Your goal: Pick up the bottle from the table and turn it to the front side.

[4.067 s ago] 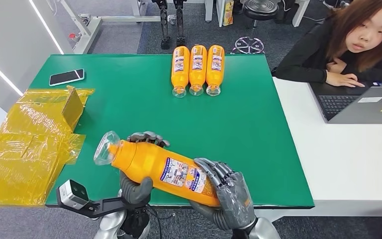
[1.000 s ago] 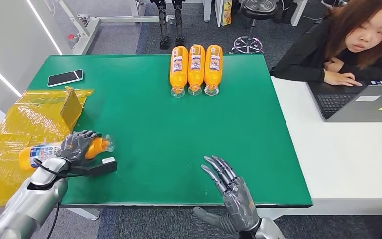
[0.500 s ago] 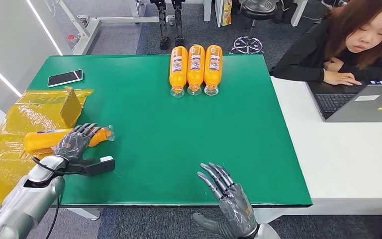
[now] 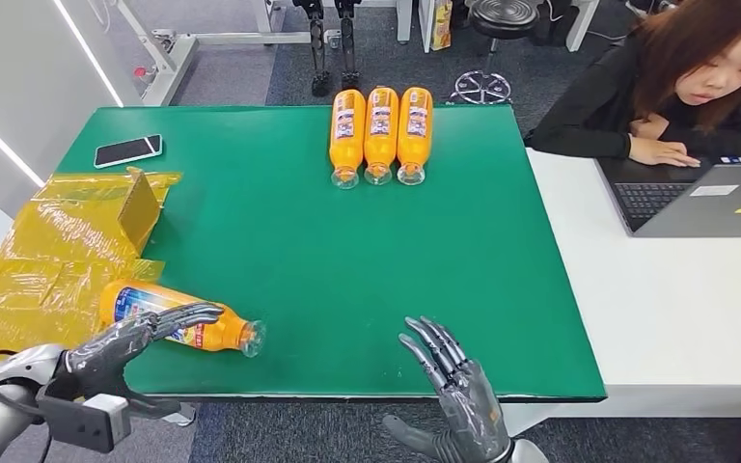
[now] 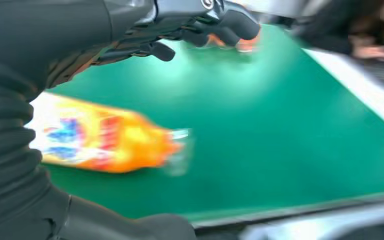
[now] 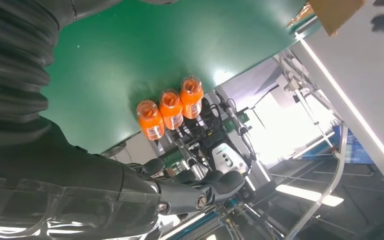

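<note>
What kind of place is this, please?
Probably an office or lab used for robot tests: a green table with orange bottles laid in a row, a person at a laptop on a white desk, and a stool behind.

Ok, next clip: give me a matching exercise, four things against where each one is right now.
Things:
1. lone bottle
2. three bottles
3. phone
4. laptop

Places:
A. white table, before the person
B. green mat's far left corner
C. near left, under the left hand's fingers
D. side by side at the mat's far edge

Pairs: 1-C, 2-D, 3-B, 4-A
</note>
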Controlling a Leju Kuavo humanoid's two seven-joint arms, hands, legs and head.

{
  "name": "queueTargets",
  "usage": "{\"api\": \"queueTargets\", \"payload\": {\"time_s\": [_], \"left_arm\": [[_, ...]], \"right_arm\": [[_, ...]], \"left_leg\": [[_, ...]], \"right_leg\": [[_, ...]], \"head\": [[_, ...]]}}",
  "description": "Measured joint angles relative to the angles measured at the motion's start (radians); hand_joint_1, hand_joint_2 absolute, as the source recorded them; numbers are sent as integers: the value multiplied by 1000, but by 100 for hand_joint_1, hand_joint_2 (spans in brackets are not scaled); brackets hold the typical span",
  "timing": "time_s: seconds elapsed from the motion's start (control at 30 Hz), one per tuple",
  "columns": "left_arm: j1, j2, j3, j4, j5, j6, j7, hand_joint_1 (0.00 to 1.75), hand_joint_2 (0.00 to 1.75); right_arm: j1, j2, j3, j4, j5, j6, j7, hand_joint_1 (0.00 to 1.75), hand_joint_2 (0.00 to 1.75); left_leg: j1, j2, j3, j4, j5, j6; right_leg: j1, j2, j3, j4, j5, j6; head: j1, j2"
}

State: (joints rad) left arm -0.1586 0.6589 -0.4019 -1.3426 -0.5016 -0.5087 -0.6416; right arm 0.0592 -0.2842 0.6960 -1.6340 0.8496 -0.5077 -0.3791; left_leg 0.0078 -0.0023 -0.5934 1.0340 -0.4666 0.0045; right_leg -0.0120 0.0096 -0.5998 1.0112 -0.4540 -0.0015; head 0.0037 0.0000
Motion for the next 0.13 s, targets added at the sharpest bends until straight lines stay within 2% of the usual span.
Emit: {"api": "queueTargets", "payload": {"time_s": [0.13], "left_arm": [[-16, -16, -54, -53, 17, 0, -34, 0, 175]], "right_arm": [[10, 0, -6, -20, 19, 6, 13, 0, 175]], "left_leg": [[0, 1, 1, 0, 0, 0]], "right_leg": [[0, 1, 0, 0, 1, 0]], "head": [[0, 0]]}}
